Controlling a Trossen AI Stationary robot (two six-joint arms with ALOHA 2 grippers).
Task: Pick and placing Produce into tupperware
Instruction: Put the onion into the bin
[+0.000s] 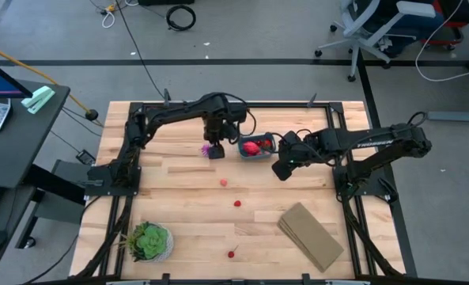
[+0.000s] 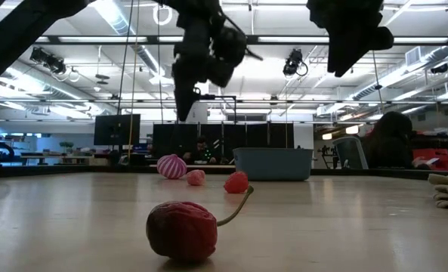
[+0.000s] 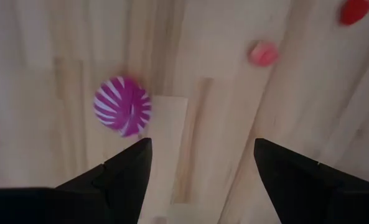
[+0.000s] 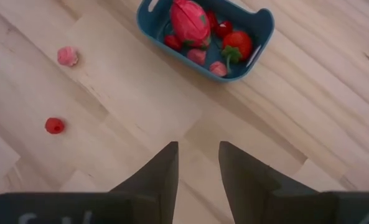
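Hovering wide open above the purple ball (image 3: 122, 105), just left of the tupperware (image 1: 258, 147), the left end effector (image 3: 200, 163) could nudge the round toy so it rolls. The right end effector (image 4: 198, 167), fingers slightly apart and empty, waits beside the tub.

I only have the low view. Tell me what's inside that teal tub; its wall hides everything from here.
Observer: The tupperware holds a large pink fruit, a strawberry and a few small red and pink pieces.
Operator: Now say whether the left hand carries anything.
Observer: No. The left hand is open and empty, above the table near the purple striped ball.
Operator: Place the right hand for me.
Observer: The right hand is beside the tub's right end, not over it.
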